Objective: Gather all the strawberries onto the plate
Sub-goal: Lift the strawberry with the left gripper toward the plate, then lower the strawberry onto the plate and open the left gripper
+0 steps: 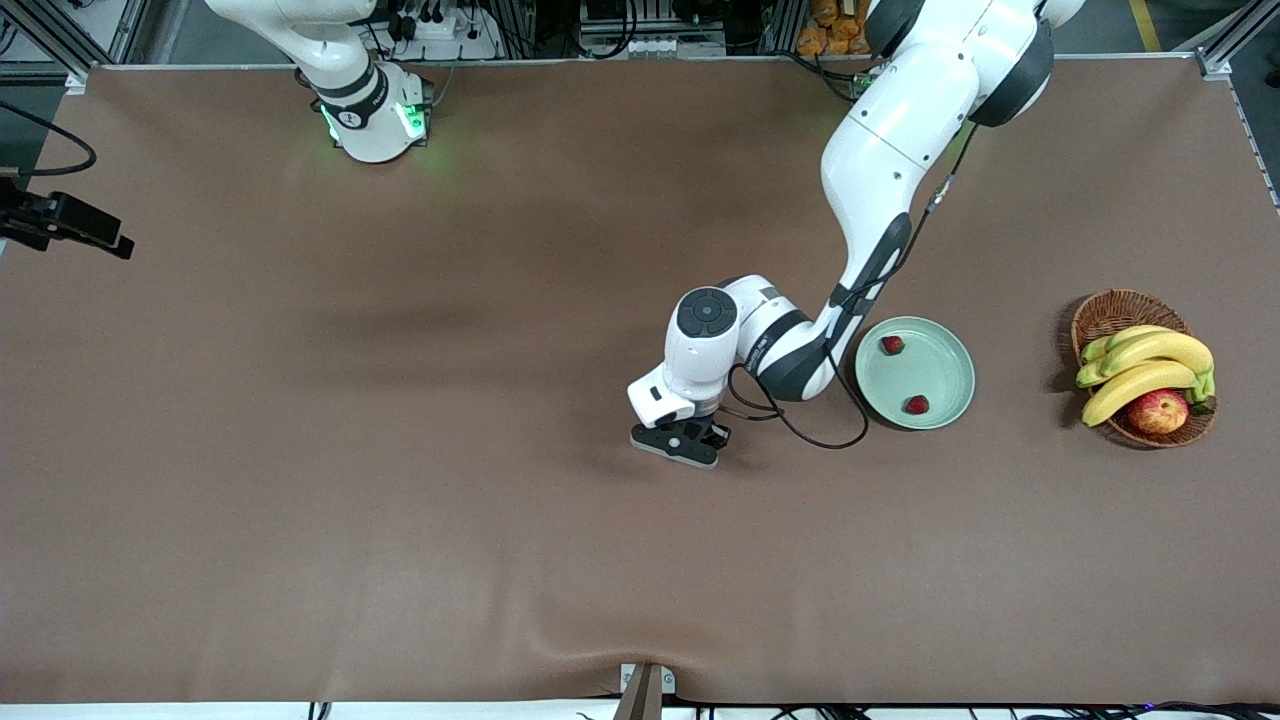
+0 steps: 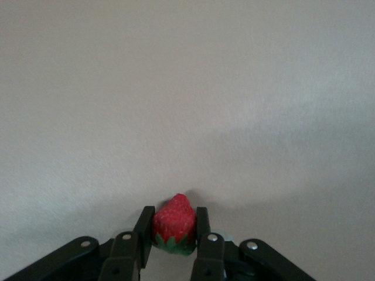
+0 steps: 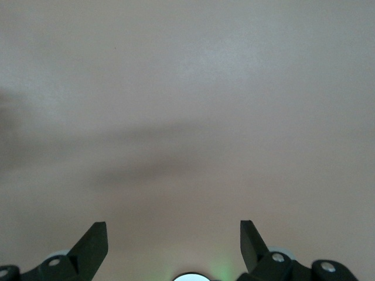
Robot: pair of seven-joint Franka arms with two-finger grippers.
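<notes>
Between left hand fingers: strawberry, gripped (right hand wide, waiting).

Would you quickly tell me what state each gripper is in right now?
Left gripper: shut on a strawberry, low over the table.
Right gripper: open, holding nothing; its arm waits.

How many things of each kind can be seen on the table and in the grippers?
Strawberries: 3, two in the plate, one between the left gripper's fingers
Plate: 1
Wicker basket: 1
Bananas: 3, in the basket
Apple: 1, in the basket
Total: 9
The right gripper holds nothing.
</notes>
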